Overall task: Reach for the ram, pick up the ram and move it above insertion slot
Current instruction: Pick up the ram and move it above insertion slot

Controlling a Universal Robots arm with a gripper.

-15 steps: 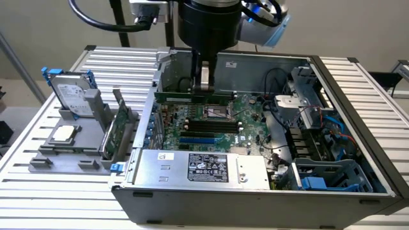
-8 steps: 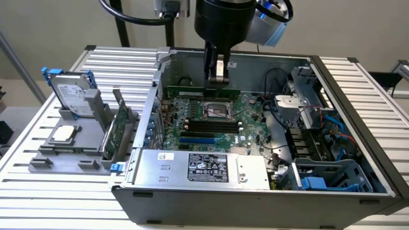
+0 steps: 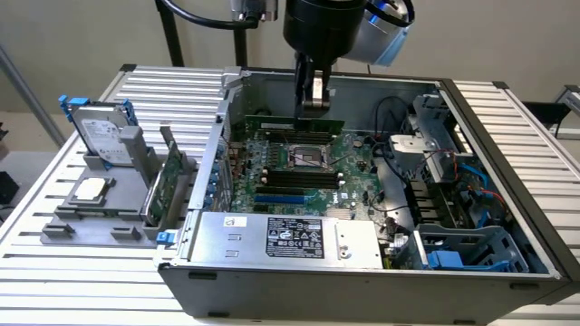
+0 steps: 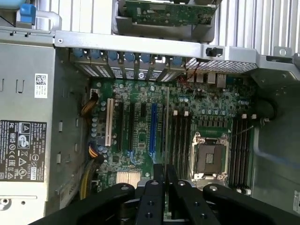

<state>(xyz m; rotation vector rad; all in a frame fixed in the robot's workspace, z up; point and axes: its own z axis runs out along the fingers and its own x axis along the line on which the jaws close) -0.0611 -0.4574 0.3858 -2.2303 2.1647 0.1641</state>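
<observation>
My gripper point(image 3: 314, 107) hangs inside the open computer case, shut on the ram point(image 3: 272, 125), a long thin green stick held level on its edge above the far part of the motherboard point(image 3: 358, 166). In the wrist view the ram point(image 4: 167, 126) appears edge-on as a thin line running out from between the black fingers point(image 4: 159, 180). It lies beside and parallel to the black memory slots point(image 4: 180, 140), next to the CPU socket point(image 4: 209, 157). More black slots point(image 3: 299, 178) sit nearer the case front, below the socket point(image 3: 308, 155).
A grey holder point(image 3: 81, 217) at the exterior view's left carries a silver hard drive with blue clips point(image 3: 102, 132) and a taller green expansion card point(image 3: 168, 180). The power supply point(image 3: 281, 238) fills the case front. Cables and drive bays point(image 3: 453, 197) crowd the right side.
</observation>
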